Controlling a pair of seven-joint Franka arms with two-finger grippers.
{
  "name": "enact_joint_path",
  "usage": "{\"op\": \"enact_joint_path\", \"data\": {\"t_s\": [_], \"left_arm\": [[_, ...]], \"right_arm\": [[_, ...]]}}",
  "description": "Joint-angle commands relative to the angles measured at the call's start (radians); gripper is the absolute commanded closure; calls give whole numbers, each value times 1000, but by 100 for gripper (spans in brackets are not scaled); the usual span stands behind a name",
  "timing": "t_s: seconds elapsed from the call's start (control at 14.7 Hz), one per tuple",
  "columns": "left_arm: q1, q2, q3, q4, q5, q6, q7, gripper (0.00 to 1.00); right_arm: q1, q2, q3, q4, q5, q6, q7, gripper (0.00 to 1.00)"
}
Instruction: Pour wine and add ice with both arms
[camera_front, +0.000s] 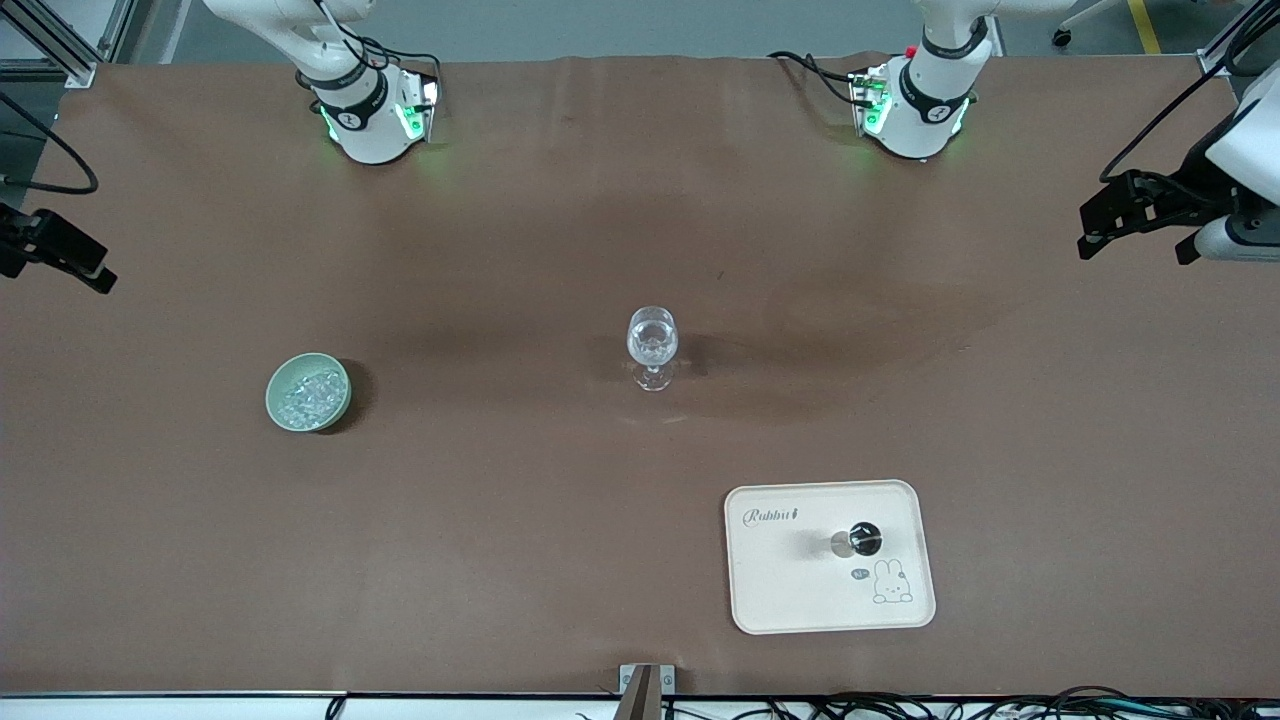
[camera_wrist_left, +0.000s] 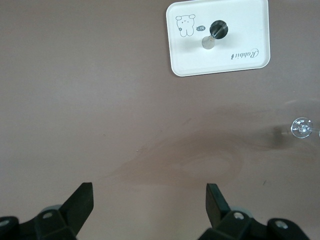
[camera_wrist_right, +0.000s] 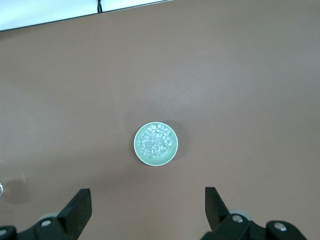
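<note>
A clear stemmed glass (camera_front: 652, 345) stands upright in the middle of the table; it also shows in the left wrist view (camera_wrist_left: 302, 127). Clear ice chunks (camera_front: 310, 395) fill a pale green bowl (camera_front: 283, 378) toward the right arm's end; the right wrist view shows the bowl (camera_wrist_right: 169, 156) and the ice (camera_wrist_right: 156, 141). A small stemmed glass of dark drink (camera_front: 860, 540) stands on a white tray (camera_front: 790, 585), nearer to the front camera than the clear glass. My left gripper (camera_front: 1095, 238) hangs high over the table's left-arm end, open and empty (camera_wrist_left: 150, 200). My right gripper (camera_front: 95, 278) hangs high over the other end, open and empty (camera_wrist_right: 148, 202).
The brown table cover (camera_front: 500, 550) carries only the bowl, the glass and the tray. The tray (camera_wrist_left: 240, 62) and its small glass of dark drink show in the left wrist view. The arm bases (camera_front: 370, 120) stand along the table edge farthest from the front camera.
</note>
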Motion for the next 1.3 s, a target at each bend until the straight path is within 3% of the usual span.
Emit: {"op": "enact_joint_path", "data": {"t_s": [0.0, 0.34, 0.48, 1.23], "left_arm": [[10, -2, -4, 25, -2, -13, -11, 1], [13, -1, 1, 25, 0, -14, -11, 1], [23, -1, 2, 25, 0, -22, -9, 1], [30, -2, -2, 26, -6, -44, -3, 1]], "right_arm": [[-40, -8, 23, -6, 21, -7, -7, 0], [-83, -8, 62, -9, 22, -12, -7, 0], [-111, -8, 105, -9, 21, -14, -7, 0], [-82, -8, 80, -9, 21, -15, -7, 0]]}}
